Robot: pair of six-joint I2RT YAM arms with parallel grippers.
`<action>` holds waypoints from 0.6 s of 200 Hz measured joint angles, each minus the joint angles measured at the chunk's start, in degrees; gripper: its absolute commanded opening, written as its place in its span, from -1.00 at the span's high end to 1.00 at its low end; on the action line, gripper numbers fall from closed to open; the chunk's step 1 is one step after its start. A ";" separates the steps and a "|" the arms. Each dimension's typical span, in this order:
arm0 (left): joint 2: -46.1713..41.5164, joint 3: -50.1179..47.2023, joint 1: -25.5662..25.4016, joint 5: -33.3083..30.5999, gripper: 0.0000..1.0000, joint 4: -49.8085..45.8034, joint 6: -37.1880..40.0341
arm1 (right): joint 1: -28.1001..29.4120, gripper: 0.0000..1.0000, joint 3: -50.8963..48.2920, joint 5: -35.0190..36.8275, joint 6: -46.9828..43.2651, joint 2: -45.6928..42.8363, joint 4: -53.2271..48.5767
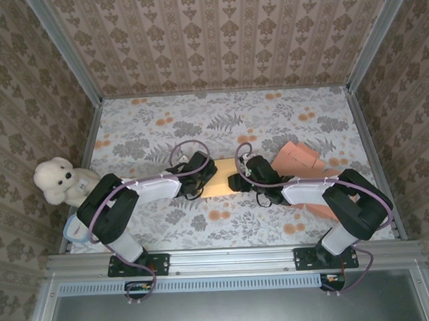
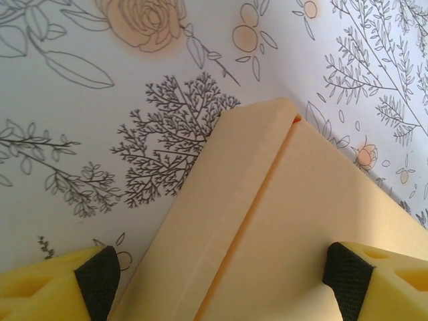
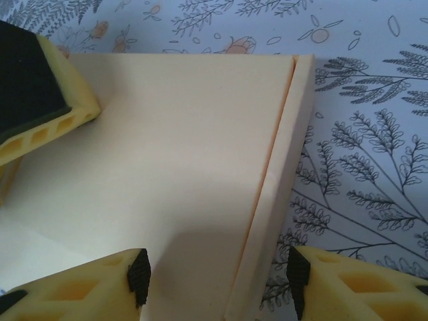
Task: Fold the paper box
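Left end effector (image 1: 195,172) and right end effector (image 1: 245,179) meet at centre frame in the top view. Both are over the flat tan box (image 1: 219,176), which lies on the bench (image 1: 269,116).

Left wrist view: the left end effector (image 2: 221,284) stands open. One pad is over the bench at lower left and the other over the box (image 2: 314,200) at lower right, with a creased flap (image 2: 221,200) between them.

Right wrist view: the right end effector (image 3: 219,281) is open too, straddling the flap (image 3: 287,167) along the box's (image 3: 174,154) right edge.

The card looks light, thin and easily dented, and likely to bend only along its creases. I would take hold at a flap's free edge, beside the crease.
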 measured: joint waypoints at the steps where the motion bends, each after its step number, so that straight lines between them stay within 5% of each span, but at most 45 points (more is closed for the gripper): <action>1: 0.02 0.02 0.00 0.00 -0.69 0.00 0.04 | 0.00 -0.16 0.00 -0.04 0.00 0.02 0.04; 120: -3.04 2.38 1.57 0.46 -0.93 -11.15 2.51 | 0.66 -0.05 -2.91 -1.27 8.07 1.42 7.06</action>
